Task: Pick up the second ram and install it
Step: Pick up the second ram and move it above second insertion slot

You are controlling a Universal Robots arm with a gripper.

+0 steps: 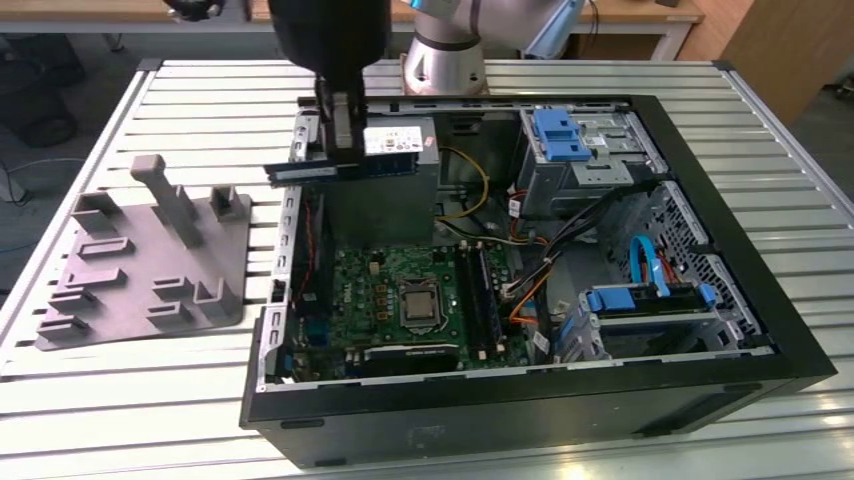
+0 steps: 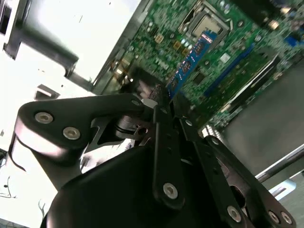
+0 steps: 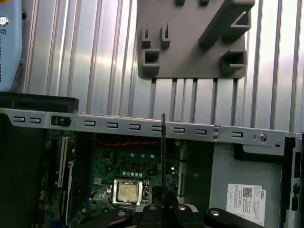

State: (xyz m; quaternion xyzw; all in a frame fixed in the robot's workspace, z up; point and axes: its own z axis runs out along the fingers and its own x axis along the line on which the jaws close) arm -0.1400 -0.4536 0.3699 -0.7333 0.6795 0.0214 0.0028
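The fingers (image 2: 165, 133) are clamped near the middle of the second ram (image 1: 310, 171); its long axis juts level to both sides of them, the memory slots (image 1: 478, 292) well below.

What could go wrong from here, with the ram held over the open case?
1. The hand pinches the second ram near its middle, but the stick may still pivot if pressed into a slot.
2. In the first wrist view the stick hangs across the case's side rail; a low move could clip it.
3. Loose cables lie beside the memory slots and might snag.
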